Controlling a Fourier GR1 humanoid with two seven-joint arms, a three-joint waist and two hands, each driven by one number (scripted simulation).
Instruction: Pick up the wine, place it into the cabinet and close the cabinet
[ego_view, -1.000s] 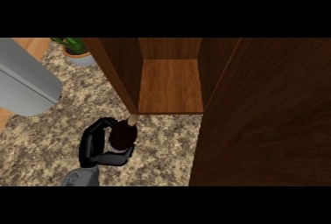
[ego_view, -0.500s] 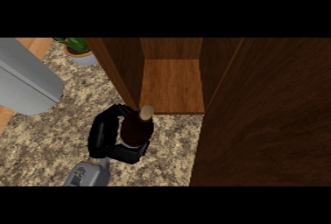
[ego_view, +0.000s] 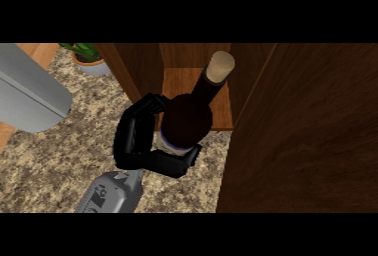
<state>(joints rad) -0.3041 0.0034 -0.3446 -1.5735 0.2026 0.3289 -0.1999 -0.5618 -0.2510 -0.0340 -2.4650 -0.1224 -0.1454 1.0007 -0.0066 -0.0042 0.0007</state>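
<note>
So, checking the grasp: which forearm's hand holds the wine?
The forearm at lower centre; its hand curls round the wine. The grey object at left is no forearm.

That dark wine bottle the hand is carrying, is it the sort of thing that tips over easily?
Probably. The wine bottle is tall with a narrow neck, so it may topple once set on the cabinet shelf. Its smooth surface looks slippery, which may be why the fingers of the hand curl round its wide body.

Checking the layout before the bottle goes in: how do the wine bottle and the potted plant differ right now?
The wine bottle is dark with a pale cork-coloured top; the potted plant has green leaves in a light pot. The bottle is held off the counter in the hand, in front of the open cabinet; the plant stands untouched on the speckled counter, left of the cabinet. The bottle looks far larger in view.
</note>
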